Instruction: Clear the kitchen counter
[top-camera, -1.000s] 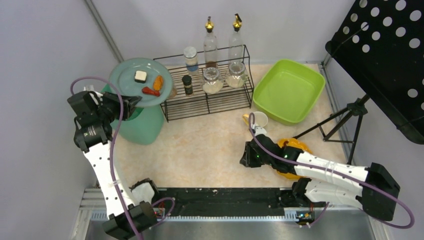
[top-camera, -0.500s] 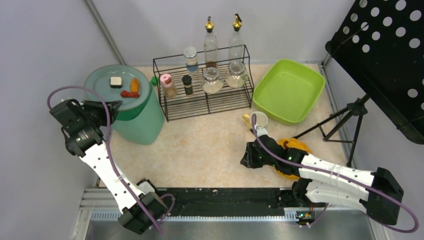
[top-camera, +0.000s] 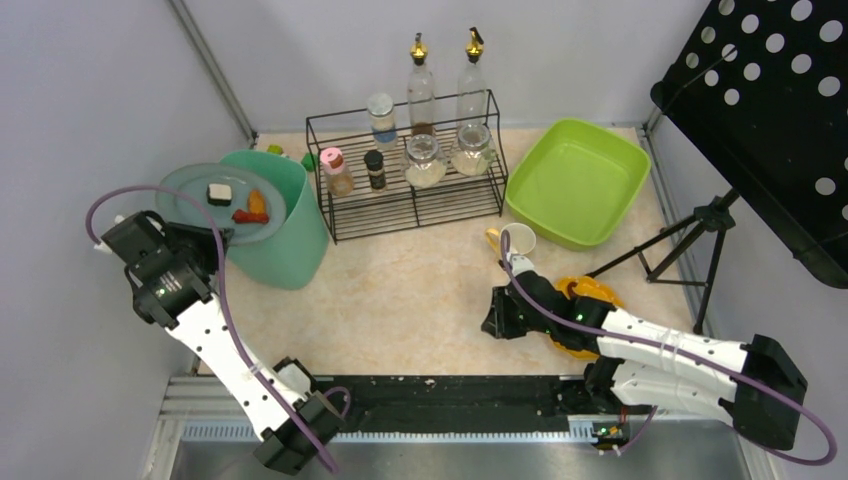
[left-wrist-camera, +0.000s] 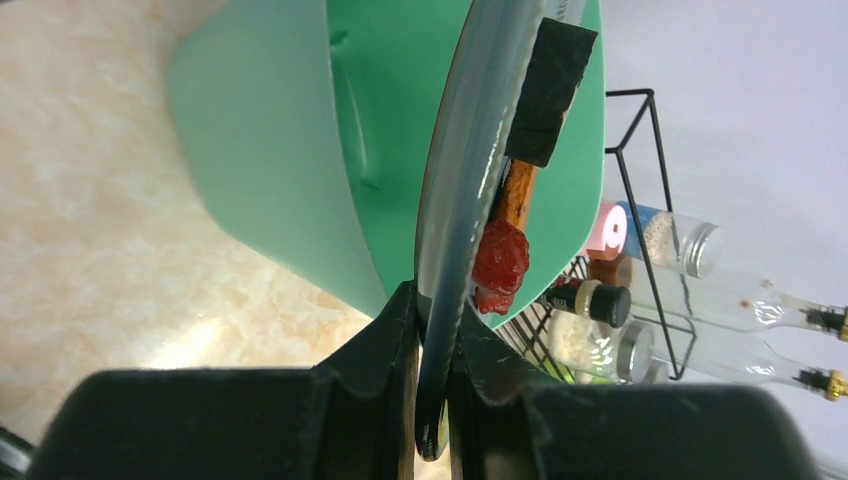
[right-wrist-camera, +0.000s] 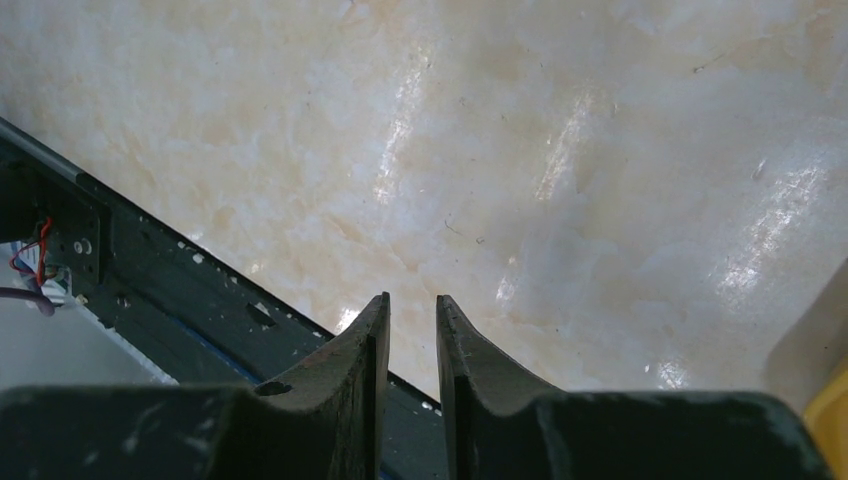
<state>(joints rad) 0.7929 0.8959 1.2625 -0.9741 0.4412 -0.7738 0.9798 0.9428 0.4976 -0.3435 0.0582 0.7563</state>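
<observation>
My left gripper (top-camera: 207, 238) is shut on the rim of a grey-green plate (top-camera: 220, 200) and holds it over the left side of the mint-green bin (top-camera: 290, 240). On the plate lie a white cube (top-camera: 219, 193), an orange piece (top-camera: 257, 201) and a red piece (top-camera: 247, 216). In the left wrist view the plate (left-wrist-camera: 470, 150) is edge-on between my fingers, with the red piece (left-wrist-camera: 500, 260) over the bin's mouth (left-wrist-camera: 400, 90). My right gripper (top-camera: 490, 318) hovers low over the beige counter (top-camera: 400, 300), jaws nearly together and empty.
A black wire rack (top-camera: 410, 200) with jars and bottles stands at the back. A lime-green tub (top-camera: 578, 180) is at the back right. A white cup (top-camera: 520, 240) and a yellow-orange item (top-camera: 590, 292) lie by my right arm. A black tripod (top-camera: 700, 230) stands at the right.
My left arm has carried the plate left and toward me, from beside the rack to over the bin's left side. The right arm has barely moved.
</observation>
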